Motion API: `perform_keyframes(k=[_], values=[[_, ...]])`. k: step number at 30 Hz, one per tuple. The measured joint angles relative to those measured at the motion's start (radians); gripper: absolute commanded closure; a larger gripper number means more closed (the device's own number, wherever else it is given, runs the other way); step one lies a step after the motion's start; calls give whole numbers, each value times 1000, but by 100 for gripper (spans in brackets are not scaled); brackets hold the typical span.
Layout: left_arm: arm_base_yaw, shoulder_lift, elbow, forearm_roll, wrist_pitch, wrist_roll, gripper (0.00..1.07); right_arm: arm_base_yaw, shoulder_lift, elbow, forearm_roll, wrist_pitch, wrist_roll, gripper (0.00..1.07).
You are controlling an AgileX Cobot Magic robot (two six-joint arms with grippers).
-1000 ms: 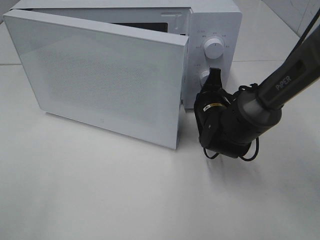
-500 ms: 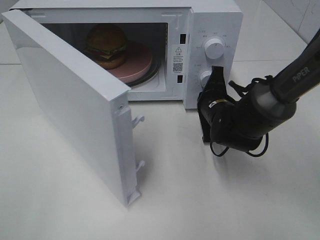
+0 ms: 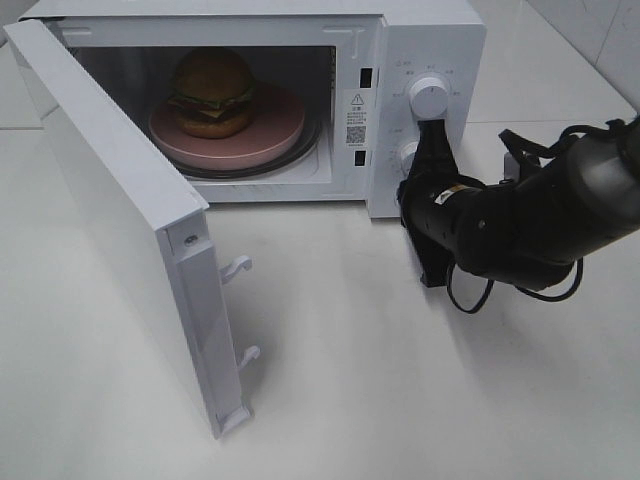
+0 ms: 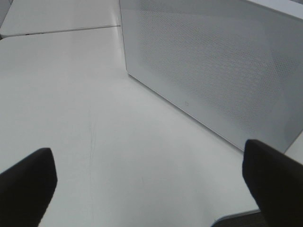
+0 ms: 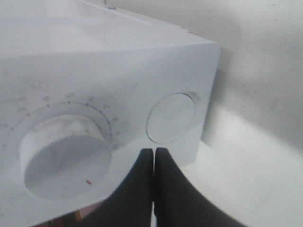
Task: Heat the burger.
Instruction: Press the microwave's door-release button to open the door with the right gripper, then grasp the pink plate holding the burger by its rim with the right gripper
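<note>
White tabletop point(image 3: 330, 400) all around, with a white microwave point(image 3: 420, 30) sitting at the back of it. Starting on the left, its door point(image 3: 110, 210) is swung wide open, and you can see the two latch hooks point(image 3: 238, 267) sticking out of its edge.

The left gripper point(image 4: 151, 189) only shows in its own wrist cam. The two dark fingertips point(image 4: 26, 184) are spread far apart with nothing between them, hovering over bare table beside the outside face of the door.

Inside the oven, the burger point(image 3: 212, 92) sits upright on a pink plate point(image 3: 270, 135), toward the plate's back-left side. It's got a shiny brown domed bun, with green lettuce, a dark patty and a bit of red peeking out under it.

Moving right, there's the control panel with an upper knob point(image 3: 428, 97) and a lower knob point(image 3: 408, 153). The right arm point(image 3: 540, 215) comes in low from the right edge and bends back toward the panel. The right gripper point(image 3: 432, 135) points forward at the panel by the round button below those knobs, fingers pressed together and holding nothing. Can't tell if the tip actually touches the panel.
</note>
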Motion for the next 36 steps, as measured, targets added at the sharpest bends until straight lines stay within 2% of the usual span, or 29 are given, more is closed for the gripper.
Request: perform_keyframes(k=[9, 15, 17, 24, 28, 31, 33, 36], values=[[0, 0, 0, 0, 0, 0, 7, 0, -127, 70, -124, 240, -216, 107], [0, 0, 0, 0, 0, 0, 7, -3, -201, 74, -203, 371, -397, 107], [0, 0, 0, 0, 0, 0, 7, -30, -273, 74, -263, 489, -524, 107], [0, 0, 0, 0, 0, 0, 7, -89, -387, 74, -362, 666, -693, 106], [0, 0, 0, 0, 0, 0, 7, -125, -459, 74, -380, 820, -884, 106], [0, 0, 0, 0, 0, 0, 7, -132, -471, 74, -380, 854, -931, 106], [0, 0, 0, 0, 0, 0, 7, -146, -504, 53, -377, 1001, -1123, 106], [0, 0, 0, 0, 0, 0, 7, -146, -511, 41, -374, 1037, -1182, 106]])
